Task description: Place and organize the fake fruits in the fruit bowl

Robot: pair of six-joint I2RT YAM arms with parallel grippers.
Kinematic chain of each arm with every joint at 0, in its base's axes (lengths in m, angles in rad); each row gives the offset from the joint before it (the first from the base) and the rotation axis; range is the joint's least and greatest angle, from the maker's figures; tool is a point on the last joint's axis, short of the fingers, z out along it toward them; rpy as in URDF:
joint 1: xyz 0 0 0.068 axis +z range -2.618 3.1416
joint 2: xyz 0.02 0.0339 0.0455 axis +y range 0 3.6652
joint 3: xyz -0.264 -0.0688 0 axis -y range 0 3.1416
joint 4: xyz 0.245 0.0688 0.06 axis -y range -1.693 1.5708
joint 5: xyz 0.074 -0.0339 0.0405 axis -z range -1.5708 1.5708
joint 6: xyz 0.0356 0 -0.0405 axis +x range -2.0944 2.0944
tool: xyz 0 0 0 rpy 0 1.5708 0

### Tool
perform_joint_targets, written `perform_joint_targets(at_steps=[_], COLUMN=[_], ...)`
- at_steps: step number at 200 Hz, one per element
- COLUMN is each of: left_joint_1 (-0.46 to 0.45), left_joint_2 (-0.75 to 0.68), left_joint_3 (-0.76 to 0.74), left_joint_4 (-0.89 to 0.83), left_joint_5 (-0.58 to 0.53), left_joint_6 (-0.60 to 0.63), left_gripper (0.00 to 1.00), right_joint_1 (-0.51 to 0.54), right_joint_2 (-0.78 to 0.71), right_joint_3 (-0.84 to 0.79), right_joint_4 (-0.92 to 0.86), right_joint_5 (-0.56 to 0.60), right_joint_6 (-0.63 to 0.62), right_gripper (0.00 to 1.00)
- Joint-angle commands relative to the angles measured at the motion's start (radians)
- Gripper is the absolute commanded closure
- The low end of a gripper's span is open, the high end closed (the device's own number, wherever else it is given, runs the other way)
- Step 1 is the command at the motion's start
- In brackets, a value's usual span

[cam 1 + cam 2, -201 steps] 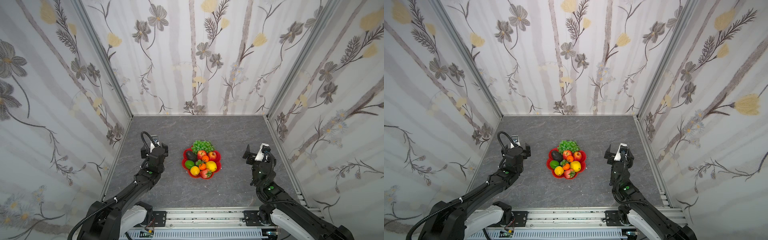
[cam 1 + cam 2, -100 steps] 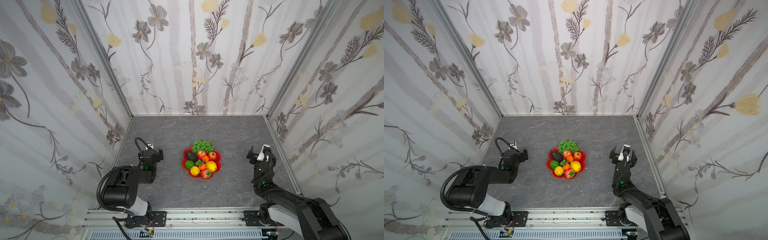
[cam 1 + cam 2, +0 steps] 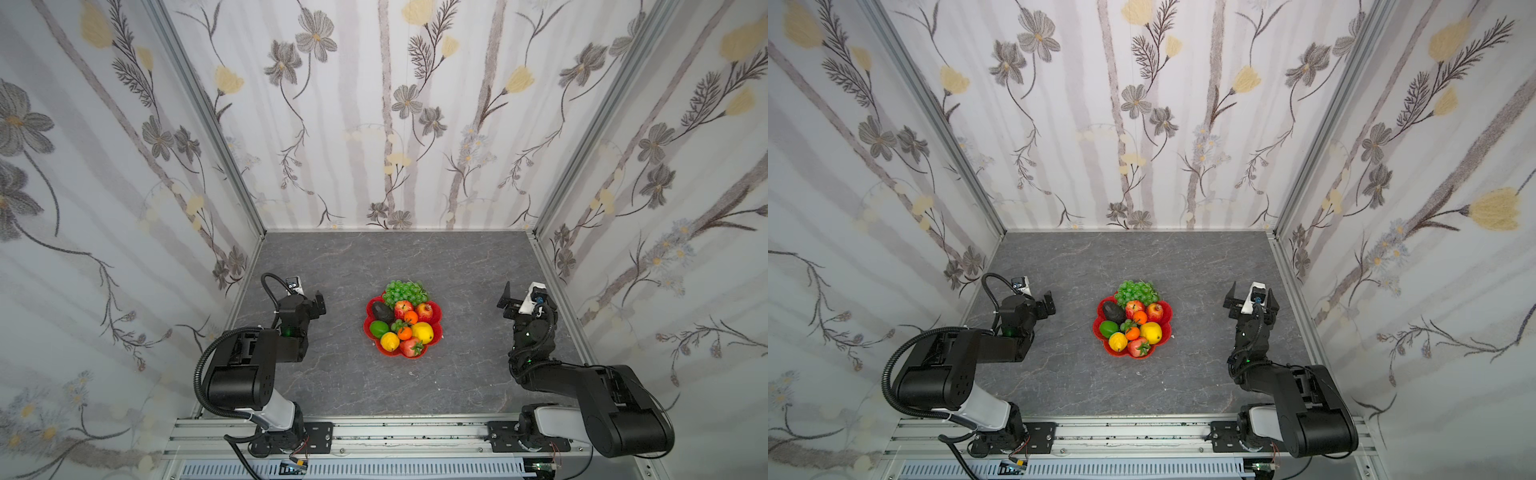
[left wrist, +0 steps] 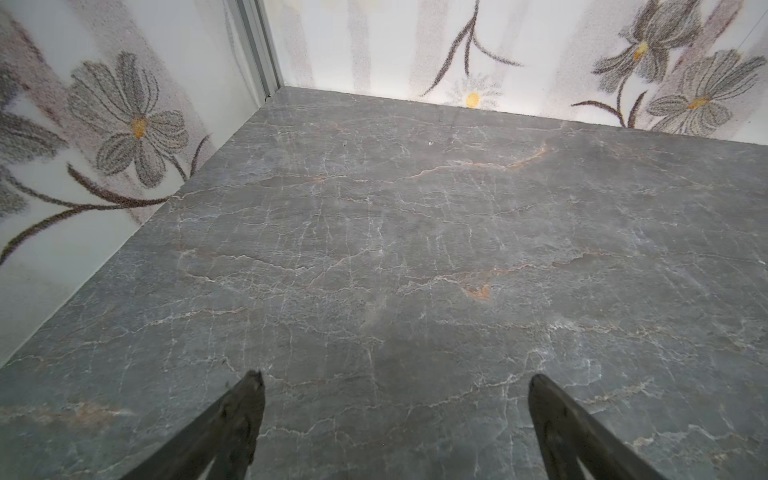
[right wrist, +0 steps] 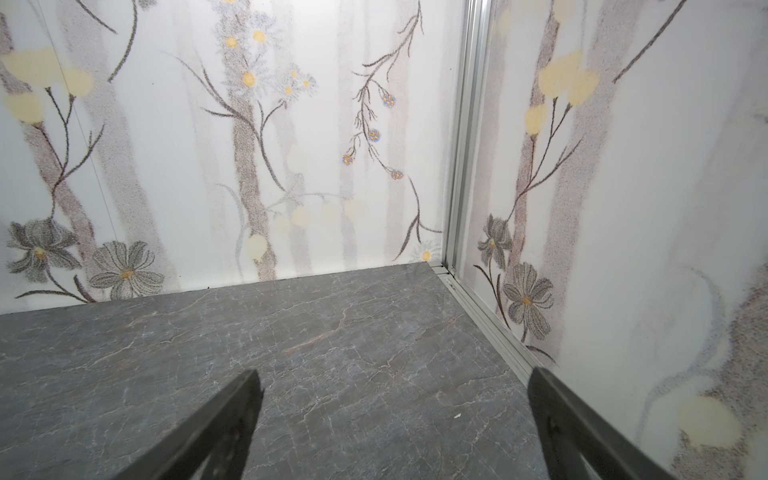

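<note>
The red flower-shaped fruit bowl [image 3: 435, 311] [image 3: 1168, 311] sits mid-table in both top views, filled with the fake fruits. A green grape bunch [image 3: 404, 291] lies at its far edge. Near it are a dark avocado [image 3: 382, 311], a lime [image 3: 379, 328], two red apples [image 3: 402, 308], two tangerines [image 3: 410, 317] and a lemon [image 3: 422, 332]. My left gripper [image 3: 309, 301] [image 4: 395, 378] hangs open and empty left of the bowl, well apart from it. My right gripper [image 3: 521, 297] [image 5: 395, 376] is open and empty to the right, over bare table.
Flower-patterned walls [image 3: 124, 249] close in the grey marbled table [image 3: 415, 257] on three sides. A metal rail [image 3: 395, 432] runs along the front edge under both arm bases. The right gripper is near the right wall's aluminium frame [image 5: 490, 332].
Both arms have come down. Their grippers stay open near the same spots. Bowl and fruits have not moved.
</note>
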Motion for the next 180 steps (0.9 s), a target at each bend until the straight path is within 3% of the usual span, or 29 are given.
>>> perform_joint_targets(at_steps=[1, 18, 180], left_joint_1=[0.001, 0.001, 0.000], left_joint_2=[0.000, -0.001, 0.000], left_joint_3=[0.006, 0.006, 0.006], left_joint_4=[0.034, 0.033, 0.035], left_joint_5=[0.004, 0.004, 0.004], left_joint_6=[-0.007, -0.007, -0.005], left_gripper=[0.00, 0.00, 0.00], right_joint_1=[-0.017, -0.026, -0.025], right_joint_2=[-0.008, 0.013, 0.007], right_joint_3=[0.043, 0.024, 0.026], right_joint_4=[-0.069, 0.011, -0.004], right_joint_5=[-0.048, -0.026, -0.012], right_joint_6=[0.051, 0.062, 0.069], right_gripper=[0.00, 0.00, 0.00])
